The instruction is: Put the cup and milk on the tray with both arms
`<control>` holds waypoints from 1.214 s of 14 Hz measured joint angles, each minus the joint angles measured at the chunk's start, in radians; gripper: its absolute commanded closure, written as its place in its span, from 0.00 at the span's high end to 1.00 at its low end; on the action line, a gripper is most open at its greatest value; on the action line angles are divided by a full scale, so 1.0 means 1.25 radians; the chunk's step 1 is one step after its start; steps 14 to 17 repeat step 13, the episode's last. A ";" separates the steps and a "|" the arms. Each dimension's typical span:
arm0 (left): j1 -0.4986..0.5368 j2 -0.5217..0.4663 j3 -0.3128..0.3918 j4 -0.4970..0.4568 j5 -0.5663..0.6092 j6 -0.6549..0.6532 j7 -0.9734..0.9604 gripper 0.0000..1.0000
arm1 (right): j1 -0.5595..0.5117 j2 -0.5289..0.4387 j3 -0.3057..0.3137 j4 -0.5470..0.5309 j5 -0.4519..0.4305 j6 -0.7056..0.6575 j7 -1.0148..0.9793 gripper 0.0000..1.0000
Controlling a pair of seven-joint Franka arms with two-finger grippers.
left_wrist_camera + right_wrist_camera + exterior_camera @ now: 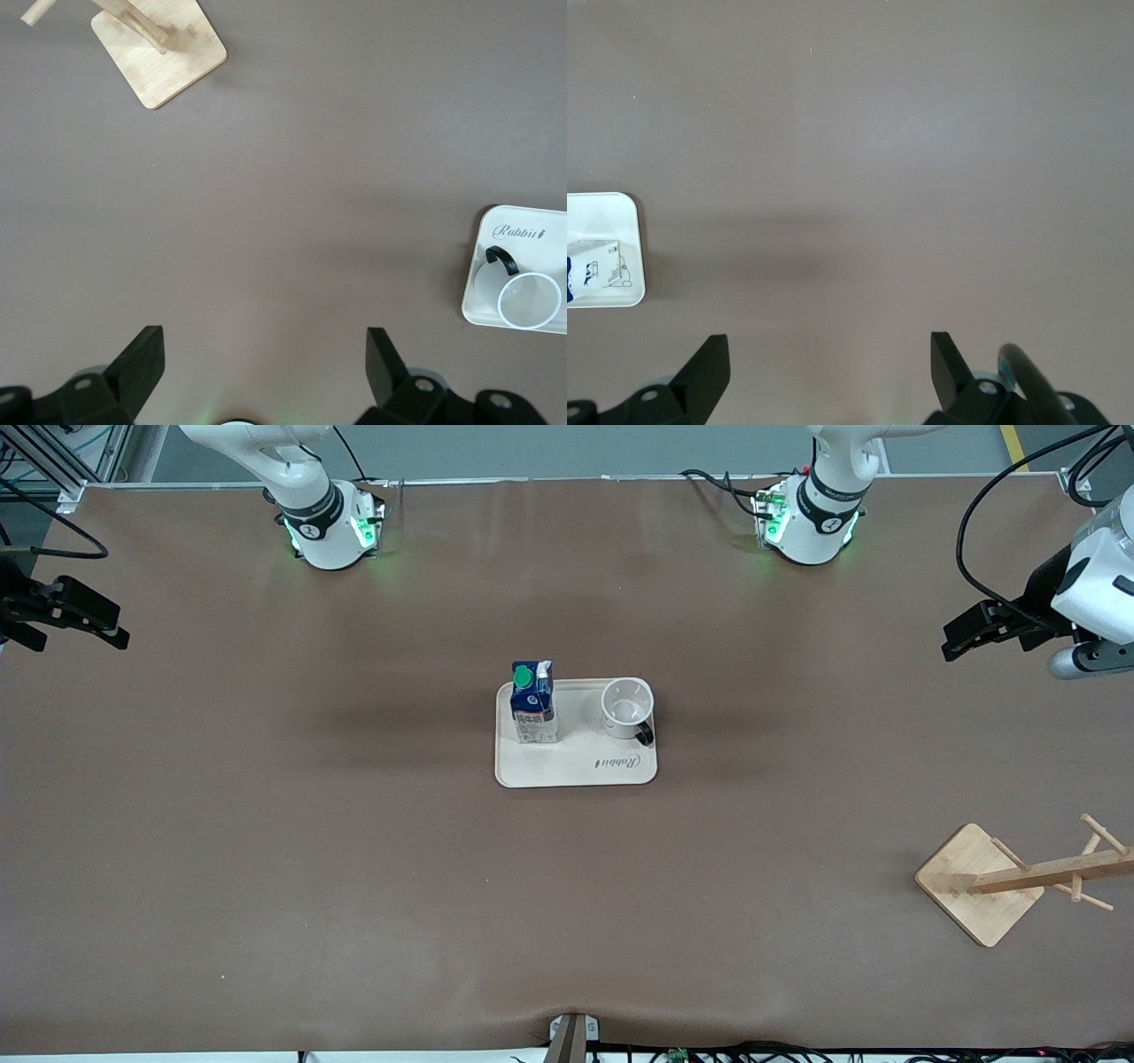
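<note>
A: Where do you find the task's things?

B: You see the tray (576, 766) lying flat at the middle of the table (266, 824). The milk (533, 704) stands upright on it, toward the right arm's end; the cup (627, 707) sits upright on it, toward the left arm's end, mouth up, its black handle turned toward the front camera. Carton and cup stand apart, with bare tray between them.

A: And the grippers?

B: You see the left gripper (961, 640) hanging over the table's edge at the left arm's end, fingers (142, 359) spread wide, holding nothing. The right gripper (113, 631) hangs over the edge at the right arm's end, likewise released and empty. Both are well apart from the tray.

A: Anything else?

B: A bamboo rack (1019, 877) rests nearer the front camera, toward the left arm's end.
</note>
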 measured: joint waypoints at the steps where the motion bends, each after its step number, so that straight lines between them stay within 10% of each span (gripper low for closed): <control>1: 0.000 0.001 0.000 0.002 0.000 0.000 0.000 1.00 | 0.000 0.000 0.000 0.002 0.000 0.000 0.000 1.00; 17: 0.001 0.000 -0.001 0.061 0.000 -0.050 0.002 1.00 | 0.000 0.001 0.000 0.003 -0.001 0.000 0.001 1.00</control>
